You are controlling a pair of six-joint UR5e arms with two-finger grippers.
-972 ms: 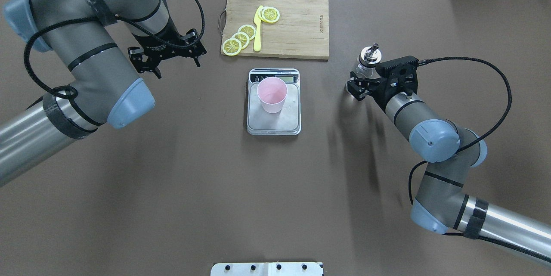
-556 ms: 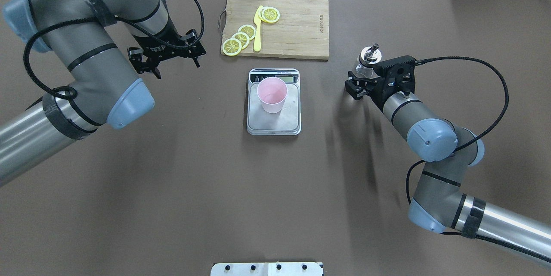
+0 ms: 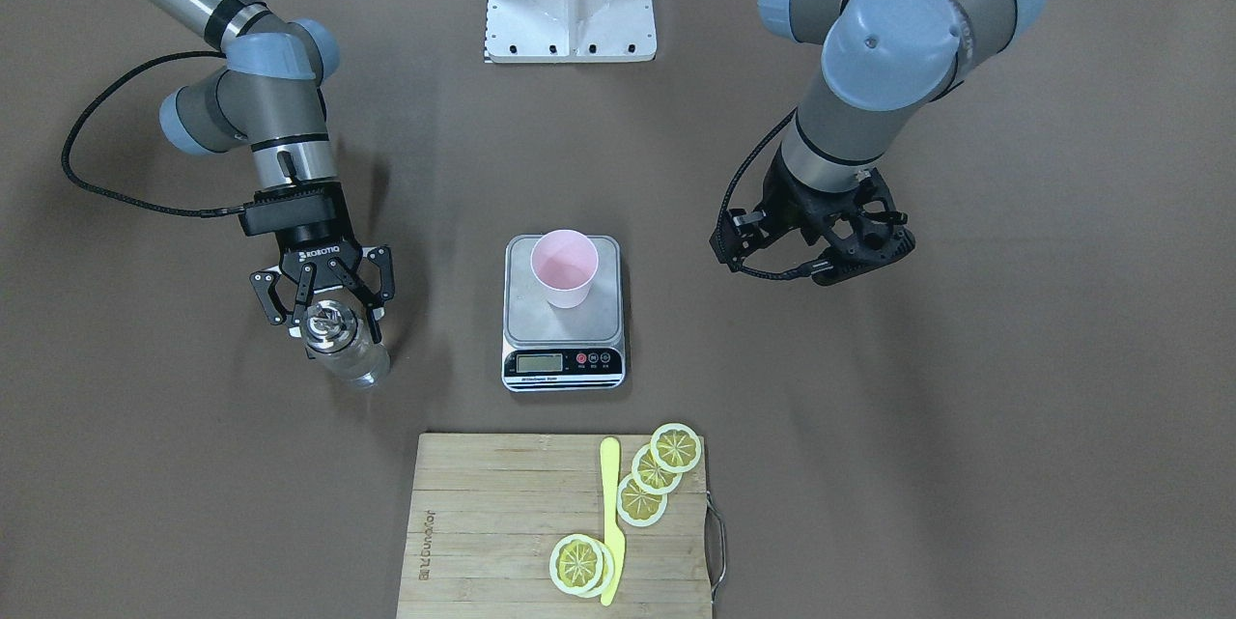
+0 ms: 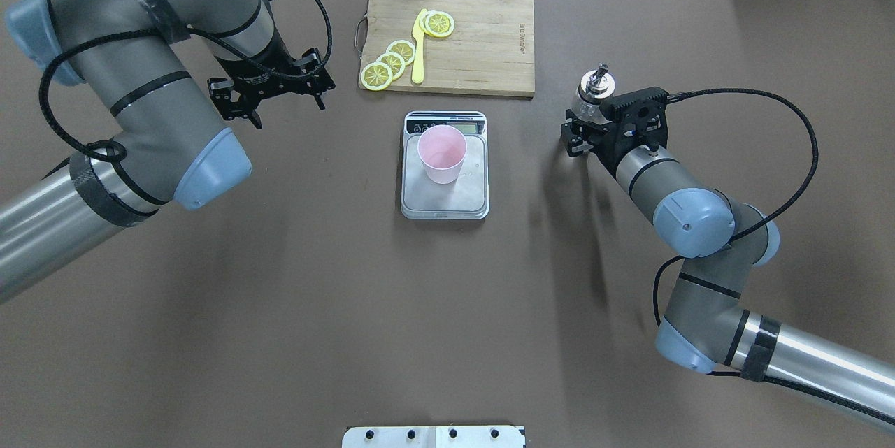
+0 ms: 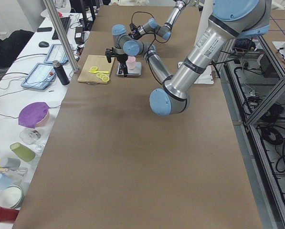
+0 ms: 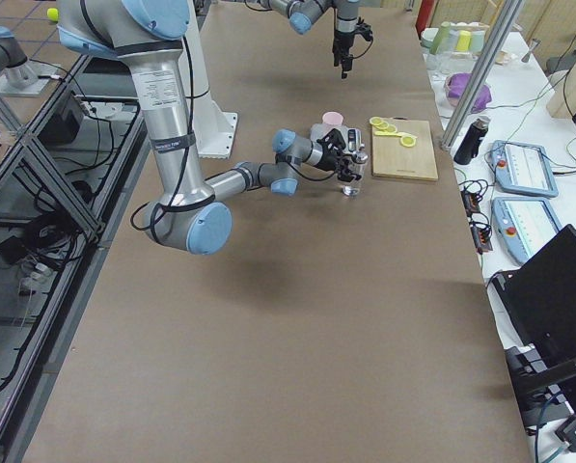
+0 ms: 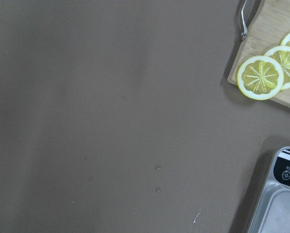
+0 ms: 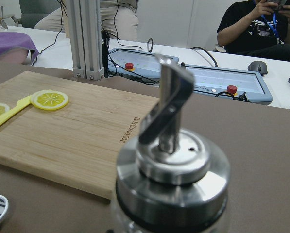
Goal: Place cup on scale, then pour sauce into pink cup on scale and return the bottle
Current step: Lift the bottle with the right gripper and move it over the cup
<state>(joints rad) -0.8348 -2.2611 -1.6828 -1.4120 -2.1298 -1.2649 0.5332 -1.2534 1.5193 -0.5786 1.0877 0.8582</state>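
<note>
Overhead and front views of my two-arm rig on a brown tabletop. The small pale pink tapered cup stands upright on the flat steel kitchen scale at centre, so step one looks done.

The small clear glass bottle, with silver cap and thin spout, stands on the tabletop well to the robot's right of the scale. It has colourless liquid inside. The right pincer sits low around it, fingers closed w/ one each side, clamped now as far as I can judge.

The left pincer hangs spread and empty on the other side of the scale, near a wooden chopping board w/ lemon slices.

Step in hand, I reckon, is grasping the bottle. To do it well I'd centre the glass body between the pads, grip below the cap, and close gently so it doesn't skid or tip. Then I'd lift straight up before swinging toward the cup.
</note>
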